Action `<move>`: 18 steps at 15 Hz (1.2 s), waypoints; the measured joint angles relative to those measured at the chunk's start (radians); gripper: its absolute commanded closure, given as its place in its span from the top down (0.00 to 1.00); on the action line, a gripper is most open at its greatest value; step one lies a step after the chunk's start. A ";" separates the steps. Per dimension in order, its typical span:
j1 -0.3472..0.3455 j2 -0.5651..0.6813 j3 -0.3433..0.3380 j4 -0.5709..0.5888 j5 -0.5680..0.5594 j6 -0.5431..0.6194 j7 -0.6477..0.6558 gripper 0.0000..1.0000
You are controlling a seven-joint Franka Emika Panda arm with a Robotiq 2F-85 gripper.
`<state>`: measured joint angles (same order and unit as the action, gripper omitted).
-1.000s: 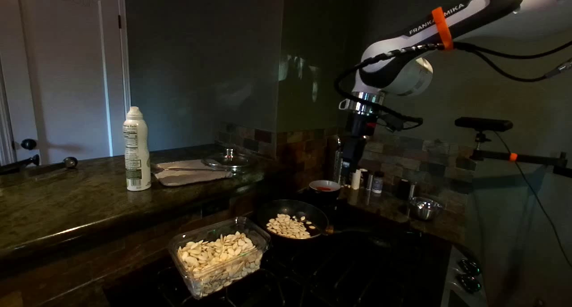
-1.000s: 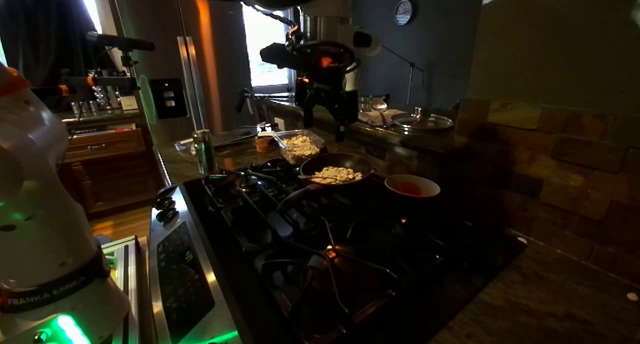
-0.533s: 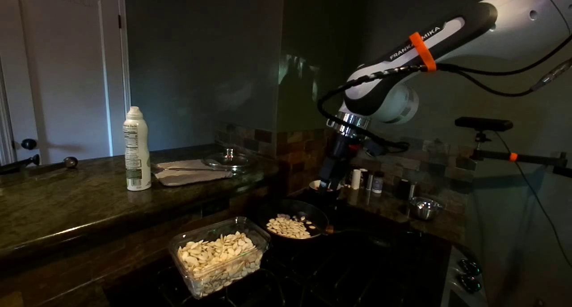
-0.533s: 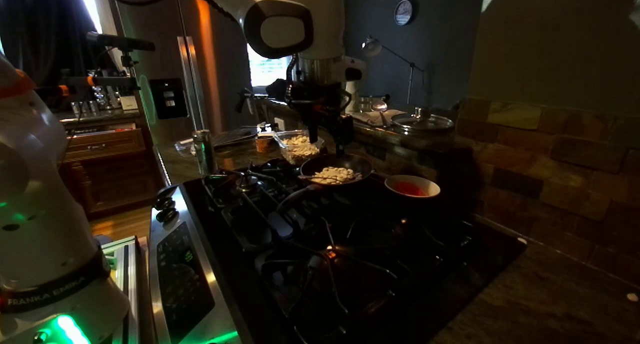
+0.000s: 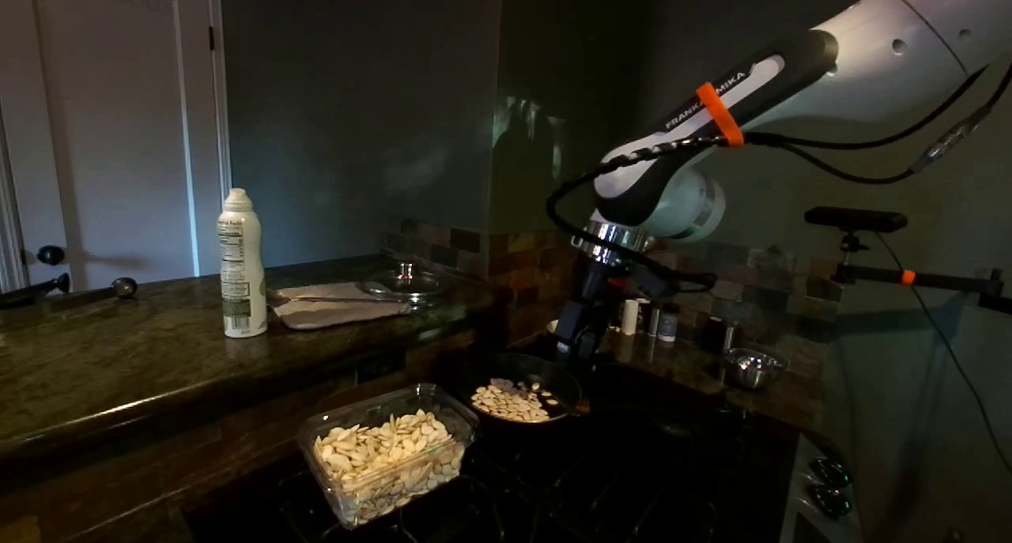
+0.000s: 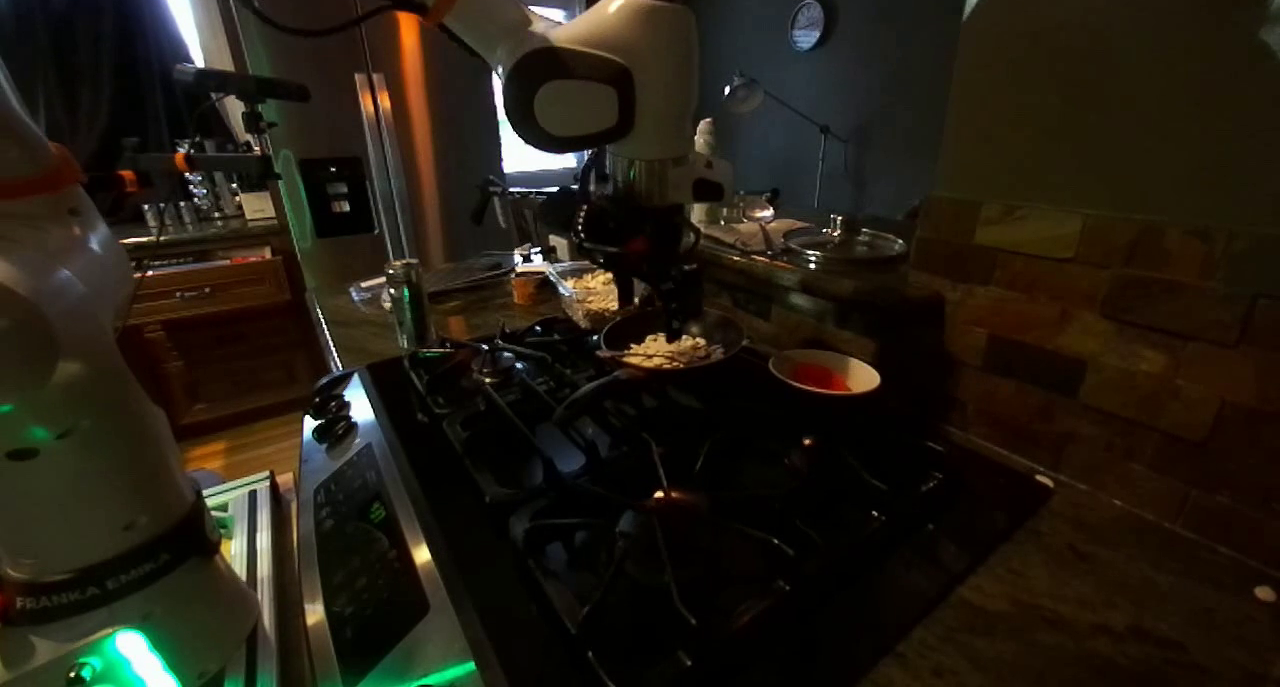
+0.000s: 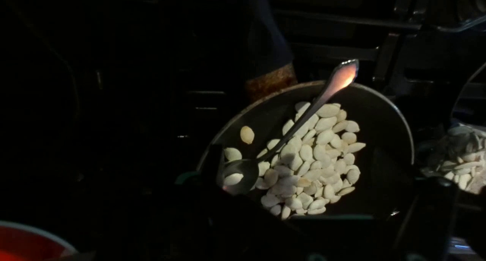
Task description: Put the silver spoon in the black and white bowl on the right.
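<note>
Dark worktop (image 6: 740, 467) spanned lower centre in an exterior view, bowl (image 6: 862, 373) right of centre. Wrist view: jaws stood wide; spoon (image 7: 295, 128) lay across seeds (image 7: 322, 158) in pan (image 7: 383, 154).

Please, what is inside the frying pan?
The frying pan holds pale seeds, a silver spoon lying partly over them. Beneath the seeds I cannot see; the gripper also hides some of the pan.

Spoon (image 7: 318, 102) across seeds (image 7: 322, 162) in pan (image 7: 383, 143), in an exterior view bowl (image 6: 862, 374) right of pan, tub (image 6: 578, 309) behind
</note>
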<state>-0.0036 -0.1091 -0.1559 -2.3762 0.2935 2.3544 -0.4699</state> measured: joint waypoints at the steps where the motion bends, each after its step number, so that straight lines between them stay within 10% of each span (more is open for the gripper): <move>1: 0.001 0.022 0.006 0.000 0.019 0.019 0.000 1.00; 11: 0.004 0.140 0.087 0.016 0.055 0.195 0.062 0.93; 18: -0.005 0.162 0.089 0.021 -0.150 0.218 0.295 0.39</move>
<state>-0.0082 0.0533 -0.0671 -2.3550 0.1436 2.5723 -0.1747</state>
